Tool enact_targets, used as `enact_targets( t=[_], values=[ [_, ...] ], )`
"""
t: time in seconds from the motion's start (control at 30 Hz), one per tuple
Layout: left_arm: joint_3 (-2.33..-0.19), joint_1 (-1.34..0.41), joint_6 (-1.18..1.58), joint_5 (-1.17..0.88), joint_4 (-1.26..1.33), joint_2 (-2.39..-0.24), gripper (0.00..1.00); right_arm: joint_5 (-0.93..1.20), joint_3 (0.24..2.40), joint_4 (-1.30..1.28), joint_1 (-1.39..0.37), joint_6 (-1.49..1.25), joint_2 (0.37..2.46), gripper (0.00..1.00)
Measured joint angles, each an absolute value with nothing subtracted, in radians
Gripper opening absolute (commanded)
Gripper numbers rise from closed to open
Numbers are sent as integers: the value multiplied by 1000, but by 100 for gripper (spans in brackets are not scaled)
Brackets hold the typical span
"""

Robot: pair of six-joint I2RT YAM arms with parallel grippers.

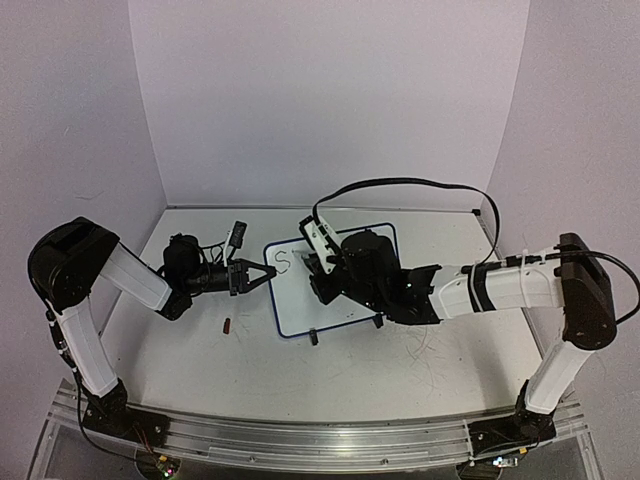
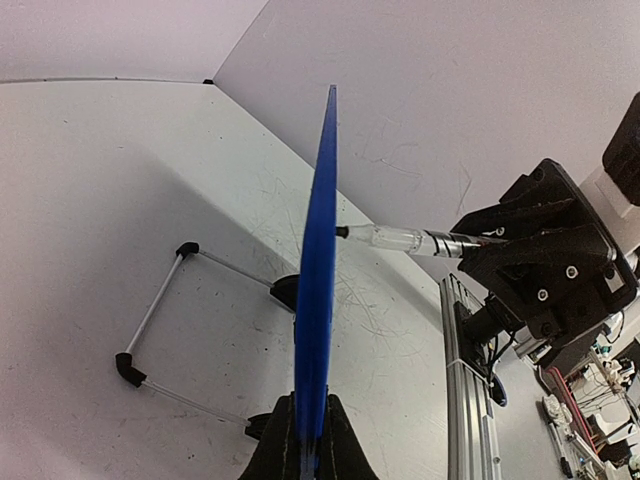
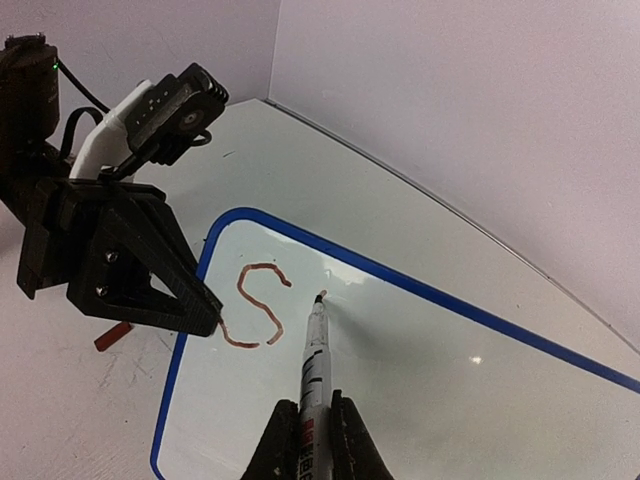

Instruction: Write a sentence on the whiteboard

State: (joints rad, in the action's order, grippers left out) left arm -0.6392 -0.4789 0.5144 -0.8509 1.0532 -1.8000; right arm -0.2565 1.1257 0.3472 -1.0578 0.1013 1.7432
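The whiteboard (image 1: 300, 300), white with a blue rim, stands tilted at mid-table. My left gripper (image 1: 268, 273) is shut on its left edge. In the left wrist view the board is edge-on, a blue rim (image 2: 318, 290) pinched in that gripper (image 2: 308, 440). My right gripper (image 3: 308, 420) is shut on a marker (image 3: 313, 350) whose tip touches the whiteboard (image 3: 450, 380) just right of a letter. Of the sentence only one reddish "S" (image 3: 255, 305) shows, near the board's upper left corner. From above, the right gripper (image 1: 322, 265) sits over the board.
A small red cap (image 1: 227, 325) lies on the table left of the board. Two black clip feet (image 1: 313, 338) hold the board's near edge. A wire stand (image 2: 160, 320) props it from behind. A small black object (image 1: 237, 233) lies at the back. Walls enclose three sides.
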Motion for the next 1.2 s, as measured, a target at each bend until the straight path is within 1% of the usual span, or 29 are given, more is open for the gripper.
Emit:
enact_targets(
  t=[1.2],
  values=[
    [-639, -479, 513, -848, 1045, -1798, 0, -260, 1049, 343, -1084, 59, 1739, 0]
  ],
)
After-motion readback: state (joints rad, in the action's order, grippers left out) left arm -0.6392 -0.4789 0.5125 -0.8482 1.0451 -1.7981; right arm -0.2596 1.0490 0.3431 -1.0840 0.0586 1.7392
